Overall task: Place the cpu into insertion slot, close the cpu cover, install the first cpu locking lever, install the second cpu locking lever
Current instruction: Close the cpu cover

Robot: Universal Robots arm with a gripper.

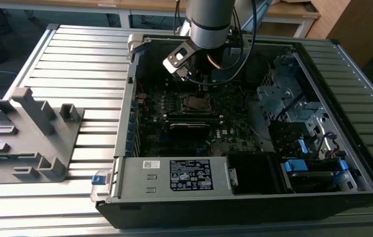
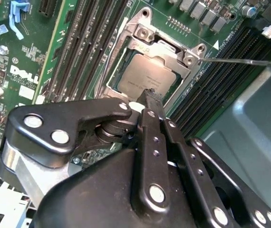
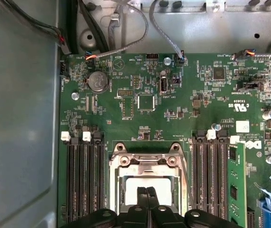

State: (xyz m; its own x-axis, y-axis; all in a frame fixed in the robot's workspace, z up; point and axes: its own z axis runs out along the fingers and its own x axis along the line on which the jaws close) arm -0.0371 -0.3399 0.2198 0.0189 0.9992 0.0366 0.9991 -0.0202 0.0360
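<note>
Fingers (image 3: 143, 202) pressed together and empty, the gripper (image 2: 150, 94) hangs just over the cpu (image 2: 140, 76), seated in the insertion slot (image 1: 185, 102) mid-way across the motherboard (image 3: 126, 128) beneath the lowered cpu cover (image 2: 147, 38) (a thin locking lever (image 2: 242, 61) juts free), likely closed to push, not grasp.

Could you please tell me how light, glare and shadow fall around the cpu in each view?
Exterior view: the case is dark inside beside the bright table, the insertion slot dim. Second wrist view: the cpu evenly lit. First wrist view: the cpu glares white by the gripper.
</note>
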